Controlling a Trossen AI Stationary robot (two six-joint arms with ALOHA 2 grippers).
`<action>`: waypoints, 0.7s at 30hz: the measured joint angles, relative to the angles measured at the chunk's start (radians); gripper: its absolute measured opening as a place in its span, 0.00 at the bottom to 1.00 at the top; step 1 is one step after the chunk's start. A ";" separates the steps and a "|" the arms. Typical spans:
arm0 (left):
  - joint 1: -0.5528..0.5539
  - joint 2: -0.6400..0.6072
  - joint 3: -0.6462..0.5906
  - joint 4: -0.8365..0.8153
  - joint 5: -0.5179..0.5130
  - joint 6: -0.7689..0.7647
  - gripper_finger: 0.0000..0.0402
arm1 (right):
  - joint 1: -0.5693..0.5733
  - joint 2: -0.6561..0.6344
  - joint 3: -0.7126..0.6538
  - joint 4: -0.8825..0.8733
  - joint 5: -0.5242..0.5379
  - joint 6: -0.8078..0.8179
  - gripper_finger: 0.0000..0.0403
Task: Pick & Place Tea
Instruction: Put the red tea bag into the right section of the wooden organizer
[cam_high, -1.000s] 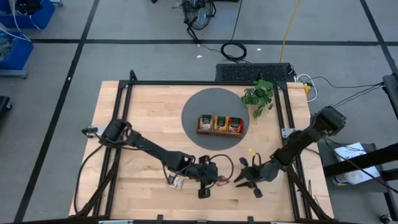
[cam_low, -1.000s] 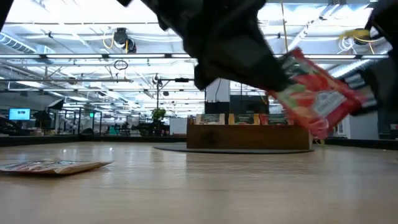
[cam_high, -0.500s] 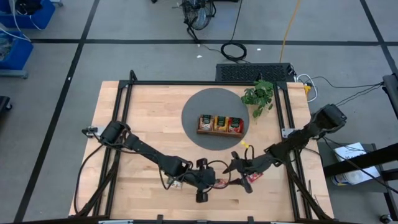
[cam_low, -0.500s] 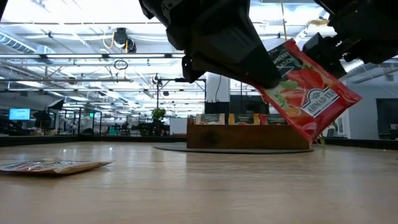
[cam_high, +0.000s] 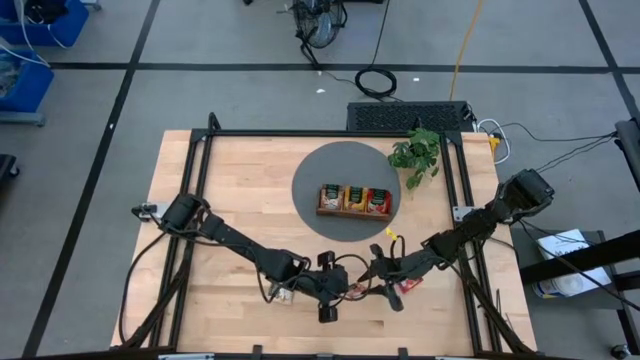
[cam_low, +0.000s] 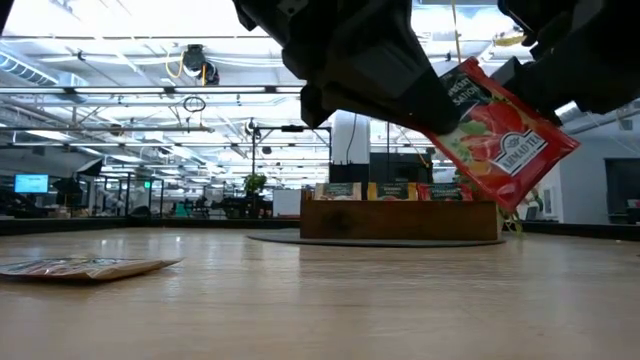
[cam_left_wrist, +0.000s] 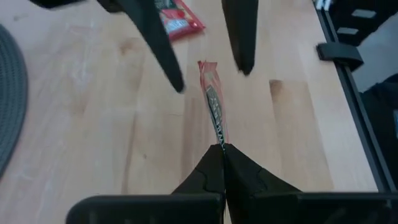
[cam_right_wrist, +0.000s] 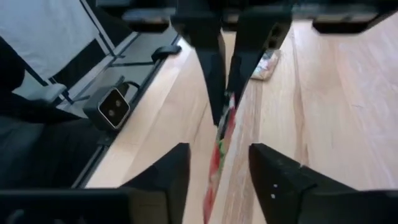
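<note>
A red tea packet (cam_low: 500, 140) hangs in the air over the table's near middle. My left gripper (cam_left_wrist: 222, 146) is shut on it. In the left wrist view the packet (cam_left_wrist: 211, 99) shows edge-on. My right gripper (cam_right_wrist: 219, 149) is open. Its two fingers stand on either side of the packet's free end (cam_right_wrist: 217, 155) without touching it; the same gripper (cam_left_wrist: 208, 70) shows in the left wrist view. The wooden tray (cam_high: 353, 212) on a grey round mat holds packets in all three compartments. My left gripper pinches the red packet by one short end (cam_left_wrist: 219, 138) between its two shut fingers. It reaches in from the table's left, slanting down. The packet is lifted clear, stands on edge and slants down away from the fingers toward my right gripper.
A second red packet (cam_high: 405, 287) lies flat on the table just right of the grippers. A beige packet (cam_high: 286, 293) lies flat under the left arm; it also shows in the low view (cam_low: 90, 266). A green plant (cam_high: 418, 152) stands at the far right by the mat.
My right gripper has moved toward the table's left and slightly far, up to the left gripper, and now straddles the held packet's free end. The held red packet has risen a little.
</note>
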 joint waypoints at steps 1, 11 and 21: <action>0.002 0.000 0.000 0.003 -0.001 0.000 0.00 | 0.000 0.000 0.000 -0.006 0.000 0.000 0.34; 0.020 0.000 0.000 0.005 0.025 -0.011 0.00 | 0.000 0.000 0.000 -0.006 0.040 -0.056 0.02; 0.020 -0.002 0.000 0.009 0.024 -0.007 0.05 | 0.045 0.000 0.000 0.034 0.158 -0.128 0.00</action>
